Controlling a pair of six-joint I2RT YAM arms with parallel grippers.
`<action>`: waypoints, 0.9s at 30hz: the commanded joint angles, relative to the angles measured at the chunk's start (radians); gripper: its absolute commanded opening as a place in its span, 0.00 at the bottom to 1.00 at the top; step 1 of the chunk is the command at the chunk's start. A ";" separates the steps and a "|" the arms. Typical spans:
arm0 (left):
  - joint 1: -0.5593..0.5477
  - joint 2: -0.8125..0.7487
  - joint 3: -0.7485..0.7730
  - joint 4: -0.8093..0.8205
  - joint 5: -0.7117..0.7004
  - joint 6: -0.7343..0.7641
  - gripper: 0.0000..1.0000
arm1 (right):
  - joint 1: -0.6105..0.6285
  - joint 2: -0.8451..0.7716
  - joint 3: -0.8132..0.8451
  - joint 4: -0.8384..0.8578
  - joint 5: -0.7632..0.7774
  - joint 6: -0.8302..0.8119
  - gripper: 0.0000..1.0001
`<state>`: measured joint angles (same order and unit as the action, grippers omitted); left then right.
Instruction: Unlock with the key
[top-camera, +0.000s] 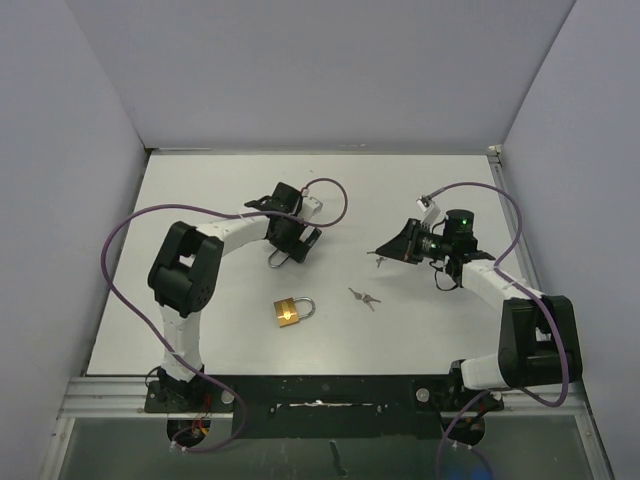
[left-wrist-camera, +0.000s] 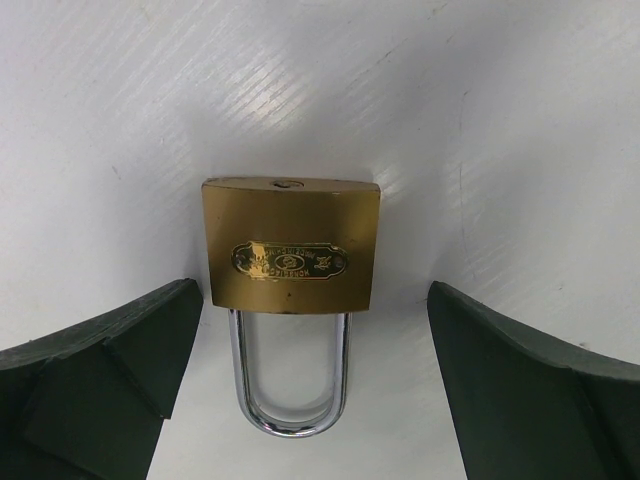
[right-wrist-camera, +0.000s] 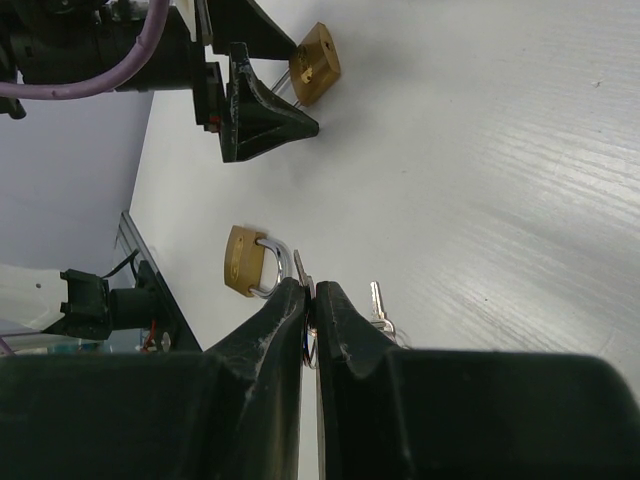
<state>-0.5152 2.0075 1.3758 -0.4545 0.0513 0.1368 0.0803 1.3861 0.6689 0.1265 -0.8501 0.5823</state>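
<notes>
Two brass padlocks show. One padlock (left-wrist-camera: 290, 240) lies flat at my left gripper (left-wrist-camera: 312, 330), its steel shackle (left-wrist-camera: 290, 400) reaching back between the wide-open fingers, which stand clear of it. From above, that shackle (top-camera: 277, 260) pokes out under the left gripper (top-camera: 283, 250). The second padlock (top-camera: 291, 312) lies nearer the table's front, also seen in the right wrist view as the second padlock (right-wrist-camera: 250, 262). My right gripper (right-wrist-camera: 310, 290) is shut on a key (right-wrist-camera: 302, 268) whose tip sticks out past the fingertips. It hovers right of centre as the right gripper (top-camera: 380, 254).
A spare set of keys on a ring (top-camera: 363, 297) lies on the white table (top-camera: 420, 180) between the second padlock and the right arm. Grey walls close in the left, back and right. Purple cables loop off both arms.
</notes>
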 joint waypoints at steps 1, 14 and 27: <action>0.013 0.060 0.055 0.098 -0.051 0.011 0.98 | 0.004 -0.004 0.036 0.056 -0.026 -0.012 0.00; 0.023 0.041 0.074 0.079 -0.018 0.014 0.98 | 0.003 0.003 0.047 0.051 -0.027 -0.013 0.00; 0.021 0.039 0.035 0.054 -0.002 -0.001 0.95 | 0.003 -0.008 0.058 0.038 -0.029 -0.017 0.00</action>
<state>-0.4957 2.0457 1.4204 -0.4053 0.0532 0.1387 0.0803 1.3865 0.6853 0.1261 -0.8562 0.5808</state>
